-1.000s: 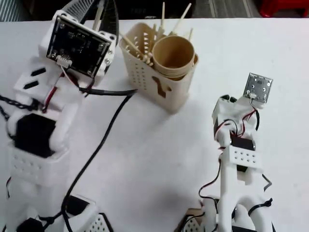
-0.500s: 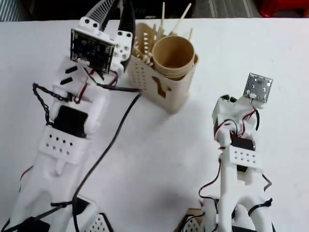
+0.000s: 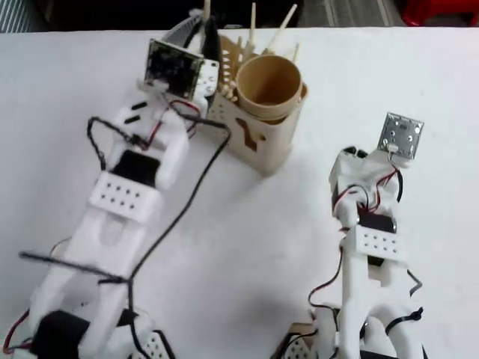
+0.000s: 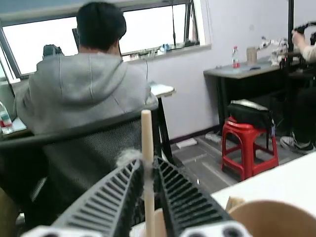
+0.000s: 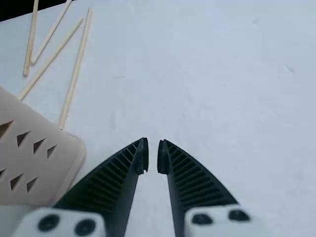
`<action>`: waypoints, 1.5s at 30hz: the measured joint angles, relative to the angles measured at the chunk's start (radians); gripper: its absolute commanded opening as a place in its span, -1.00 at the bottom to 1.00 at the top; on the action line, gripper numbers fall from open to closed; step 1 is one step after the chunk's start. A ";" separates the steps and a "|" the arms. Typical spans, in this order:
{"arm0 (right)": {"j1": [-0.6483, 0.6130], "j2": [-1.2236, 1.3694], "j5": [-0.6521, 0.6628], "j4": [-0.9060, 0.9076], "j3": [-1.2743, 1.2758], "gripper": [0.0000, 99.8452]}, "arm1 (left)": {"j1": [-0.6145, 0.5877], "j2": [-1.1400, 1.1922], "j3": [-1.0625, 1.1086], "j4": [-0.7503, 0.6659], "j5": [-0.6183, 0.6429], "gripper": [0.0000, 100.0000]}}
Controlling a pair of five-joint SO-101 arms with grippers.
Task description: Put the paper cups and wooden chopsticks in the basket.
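A beige perforated basket (image 3: 251,127) stands at the back middle of the white table. Inside it are a paper cup (image 3: 268,84) and several wooden chopsticks (image 3: 283,28) that stick up. My left gripper (image 3: 203,34) is at the basket's left rim, shut on one upright chopstick (image 4: 147,143). The left wrist view shows the left gripper (image 4: 148,170) with the cup's rim (image 4: 271,215) just beyond it. My right gripper (image 5: 152,155) is shut on nothing, low over bare table beside the basket (image 5: 34,158), where the chopsticks (image 5: 74,69) poke out.
The right arm (image 3: 370,217) rests folded at the right of the table (image 3: 247,247). A black cable (image 3: 183,202) trails from the left arm across the middle. Beyond the table's far edge are a person in a chair and a red stool (image 4: 244,143).
The left arm has swung right and forward, carrying the chopstick from the table's back left to the basket's left rim. The right arm has not moved.
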 measured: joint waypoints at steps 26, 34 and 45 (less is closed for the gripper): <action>0.000 0.000 0.000 0.000 0.000 -0.89 | -0.071 -0.112 -0.239 0.643 -0.086 -0.95; 0.000 0.000 0.000 0.000 0.000 -0.89 | -0.034 -0.505 -0.055 0.697 -0.097 -0.95; 0.000 -0.009 0.000 0.002 0.003 -0.90 | -0.150 -1.036 0.466 0.697 -0.097 -0.95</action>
